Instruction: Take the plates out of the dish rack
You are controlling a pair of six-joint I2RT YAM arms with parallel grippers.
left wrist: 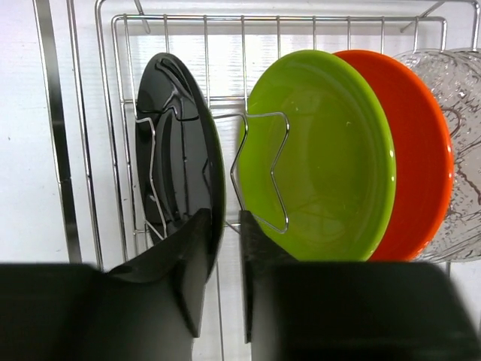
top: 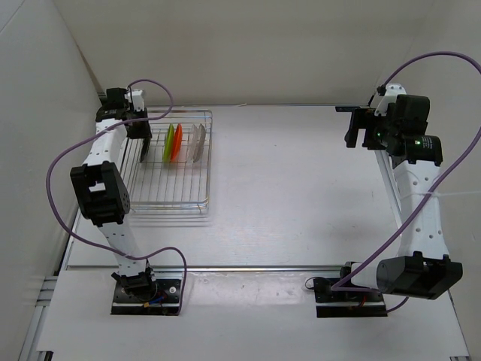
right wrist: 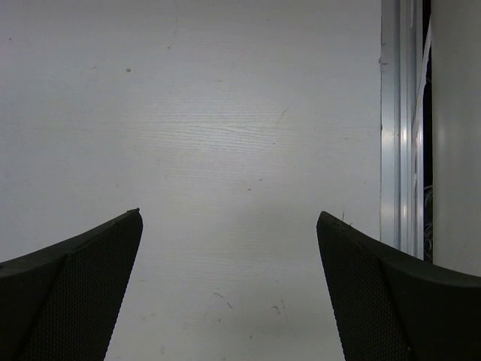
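Observation:
The silver wire dish rack [top: 182,201] stands at the table's far left. In the left wrist view [left wrist: 113,113] it holds several plates on edge: a glossy black plate [left wrist: 176,150], a lime green plate [left wrist: 331,158], an orange plate [left wrist: 425,150] and a clear plate [left wrist: 462,113]. My left gripper [left wrist: 223,218] reaches into the rack [top: 139,128]. Its jaws stand a narrow gap apart, astride the black plate's lower rim. A slit of white shows between the rim and the right finger [left wrist: 255,256]. My right gripper [right wrist: 228,216] is wide open and empty over bare table at the far right [top: 361,128].
From above, the green plate [top: 169,145], the orange plate [top: 177,143] and a clear plate [top: 198,141] show in the rack's far half. A wire divider [left wrist: 259,169] stands between the black and green plates. A metal rail [right wrist: 398,120] runs along the table's right edge.

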